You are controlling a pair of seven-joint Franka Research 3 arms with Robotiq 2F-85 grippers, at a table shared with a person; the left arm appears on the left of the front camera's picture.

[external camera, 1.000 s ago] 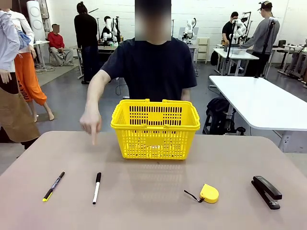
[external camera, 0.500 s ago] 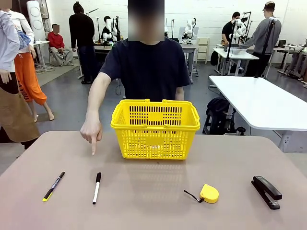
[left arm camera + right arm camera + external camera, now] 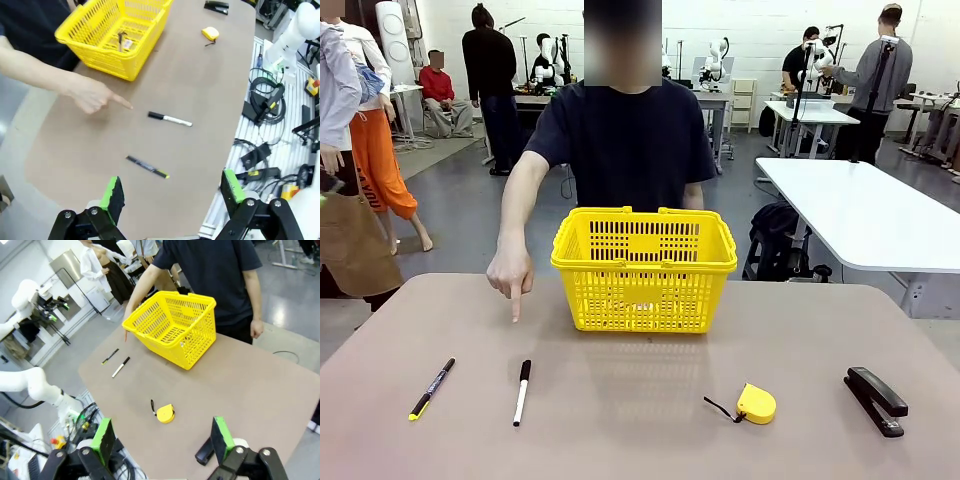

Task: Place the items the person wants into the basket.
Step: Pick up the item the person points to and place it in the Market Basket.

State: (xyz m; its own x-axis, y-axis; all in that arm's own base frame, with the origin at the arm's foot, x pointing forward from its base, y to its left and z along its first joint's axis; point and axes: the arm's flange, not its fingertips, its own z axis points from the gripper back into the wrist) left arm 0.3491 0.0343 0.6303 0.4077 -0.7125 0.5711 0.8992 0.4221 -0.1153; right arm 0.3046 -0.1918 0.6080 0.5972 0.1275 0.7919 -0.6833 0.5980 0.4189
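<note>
The yellow basket [image 3: 643, 268] stands mid-table in front of the person [image 3: 625, 140]. A small dark item [image 3: 121, 40] lies inside it. The person's hand [image 3: 510, 275] points one finger down at the table, just beyond the white marker [image 3: 522, 392] with its black cap. The black pen with a yellow end [image 3: 432, 388] lies further left. My left gripper [image 3: 172, 190] hangs open high above the pen [image 3: 147, 166] and marker [image 3: 170, 119]. My right gripper [image 3: 162, 440] is open too, high above the table's near right part, over the basket [image 3: 172, 327] view.
A yellow tape measure [image 3: 755, 403] and a black stapler [image 3: 876, 399] lie on the right half of the table. The stapler [image 3: 205, 450] lies far below my right gripper's finger. A white table [image 3: 860, 210] stands behind at right, and people move about the room beyond.
The person's pointing hand came down closer to the table and shifted slightly; over the last half second it stays still. The items on the table have not moved.
</note>
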